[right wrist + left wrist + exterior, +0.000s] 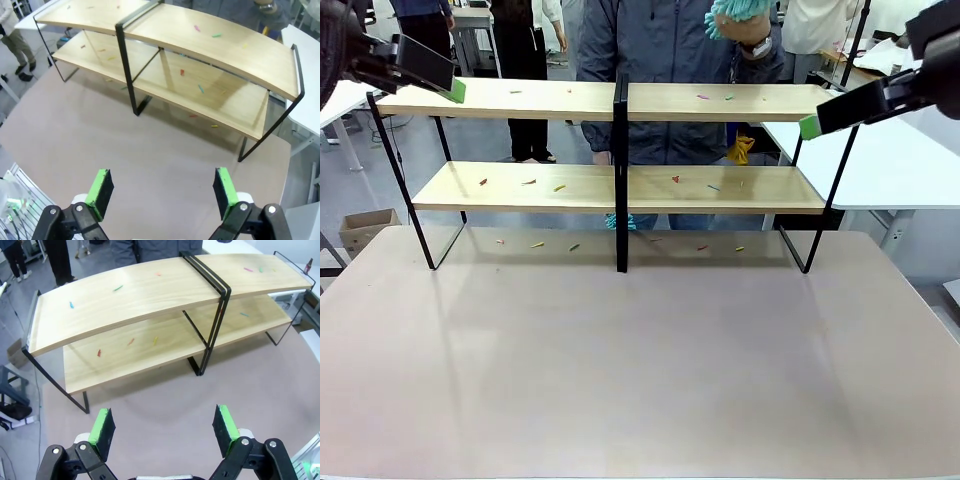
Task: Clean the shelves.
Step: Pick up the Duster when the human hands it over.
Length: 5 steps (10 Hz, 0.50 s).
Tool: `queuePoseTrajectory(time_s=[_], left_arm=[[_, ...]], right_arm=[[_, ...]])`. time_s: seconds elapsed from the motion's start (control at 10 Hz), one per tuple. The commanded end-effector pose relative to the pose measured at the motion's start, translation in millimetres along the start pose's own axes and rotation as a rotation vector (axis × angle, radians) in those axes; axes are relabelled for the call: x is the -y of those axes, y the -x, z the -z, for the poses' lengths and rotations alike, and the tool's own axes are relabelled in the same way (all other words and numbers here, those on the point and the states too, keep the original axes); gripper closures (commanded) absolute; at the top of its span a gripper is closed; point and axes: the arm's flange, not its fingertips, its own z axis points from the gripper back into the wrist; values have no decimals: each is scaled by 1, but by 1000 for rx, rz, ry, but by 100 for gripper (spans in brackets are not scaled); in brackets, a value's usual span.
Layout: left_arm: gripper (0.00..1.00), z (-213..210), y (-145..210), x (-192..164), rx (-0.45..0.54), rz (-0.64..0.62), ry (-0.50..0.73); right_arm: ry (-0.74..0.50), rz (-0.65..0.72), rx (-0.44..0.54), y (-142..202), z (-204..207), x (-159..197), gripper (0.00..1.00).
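Shelves: I saw the shelves (540, 98) standing at the far half of the desk (640, 380), two light wooden boards on a thin black frame, with the black upright (620, 170) at the middle.

Litter: small coloured scraps (675, 179) lay scattered on both boards, and a few more lay on the desk under the lower board.

Left pincer: in its wrist view my left pincer (165, 425) stood wide open with nothing between the green pads. It hung over the desk, apart from the rack and looking down at its left end.

Right pincer: my right pincer (162, 187) was likewise wide open and empty. It was held over the desk, clear of the rack and facing its right end.

Person: a person in a dark jacket (670, 50) stood behind the rack at the far side, one hand raised and holding a teal fluffy thing (738, 10) above the top board's right half. I could not tell what it was.
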Motion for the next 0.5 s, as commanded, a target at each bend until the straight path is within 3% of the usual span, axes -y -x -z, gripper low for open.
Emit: queuePoseTrajectory(time_s=[0.0, 0.4], left_arm=[[0, 0, 0, -2, 6, -5, 11], [0, 0, 0, -2, 6, -5, 11]], right_arm=[[-11, 39, 41, 16, -7, -16, 0], [81, 283, 32, -1, -3, -33, 0]])
